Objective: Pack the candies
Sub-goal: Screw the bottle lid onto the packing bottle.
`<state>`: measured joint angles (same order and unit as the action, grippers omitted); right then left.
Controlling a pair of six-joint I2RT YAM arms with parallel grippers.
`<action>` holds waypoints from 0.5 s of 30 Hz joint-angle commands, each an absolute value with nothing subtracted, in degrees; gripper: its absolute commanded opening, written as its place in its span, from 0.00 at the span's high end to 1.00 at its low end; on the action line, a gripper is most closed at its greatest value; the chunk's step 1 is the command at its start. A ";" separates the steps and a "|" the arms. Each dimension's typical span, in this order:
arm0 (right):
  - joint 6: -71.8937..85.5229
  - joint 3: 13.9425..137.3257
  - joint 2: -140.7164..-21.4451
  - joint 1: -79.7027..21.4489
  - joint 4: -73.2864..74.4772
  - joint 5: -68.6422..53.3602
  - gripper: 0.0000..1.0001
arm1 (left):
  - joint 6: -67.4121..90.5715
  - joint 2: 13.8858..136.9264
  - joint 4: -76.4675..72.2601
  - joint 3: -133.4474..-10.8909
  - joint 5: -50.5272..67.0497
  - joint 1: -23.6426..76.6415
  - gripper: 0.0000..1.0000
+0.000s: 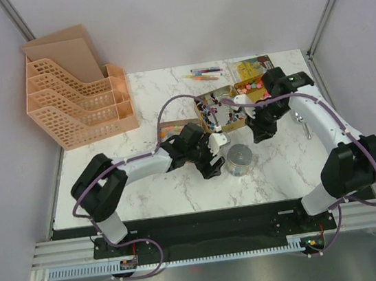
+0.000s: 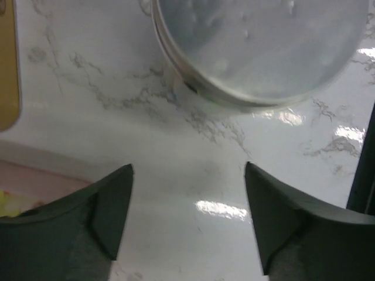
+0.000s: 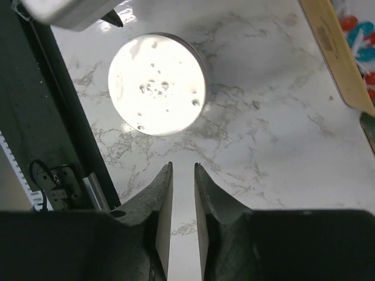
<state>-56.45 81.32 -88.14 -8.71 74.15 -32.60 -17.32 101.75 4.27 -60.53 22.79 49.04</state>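
Observation:
The candies [image 1: 220,108] lie as many small coloured pieces in an open cardboard box [image 1: 203,115] at the middle of the marble table, with more in a tray [image 1: 254,89] to its right. A round clear jar [image 1: 240,159] with its silver lid on stands in front of the box. My left gripper [image 1: 220,166] is just left of the jar, open, with bare marble between its fingers [image 2: 111,205]. The jar's lid [image 2: 263,47] fills the top of the left wrist view. My right gripper [image 1: 261,136] hangs right of the tin [image 3: 157,83]; a narrow empty gap separates its fingers [image 3: 161,193].
A peach stacked file organiser [image 1: 78,99] stands at the back left. Thin coloured pens [image 1: 203,74] lie at the back edge. A small box [image 1: 172,127] with coloured pieces sits behind the left arm. A metal tool [image 1: 304,125] lies under the right arm.

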 commanded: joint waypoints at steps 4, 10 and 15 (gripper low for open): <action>-59.86 80.69 -86.40 -23.63 73.66 -35.68 0.78 | -8.09 91.59 -1.30 -48.96 18.20 48.69 0.00; -59.15 78.75 -87.89 -30.32 67.50 -34.11 0.81 | -4.31 90.27 -2.64 -45.53 11.44 48.69 0.00; -58.71 77.70 -89.91 -31.82 65.31 -33.40 0.83 | -2.29 87.02 1.14 -42.55 13.88 46.94 0.00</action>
<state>-57.91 78.78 -88.79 -31.44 68.55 -32.73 -6.31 90.80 1.32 -44.27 13.78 48.25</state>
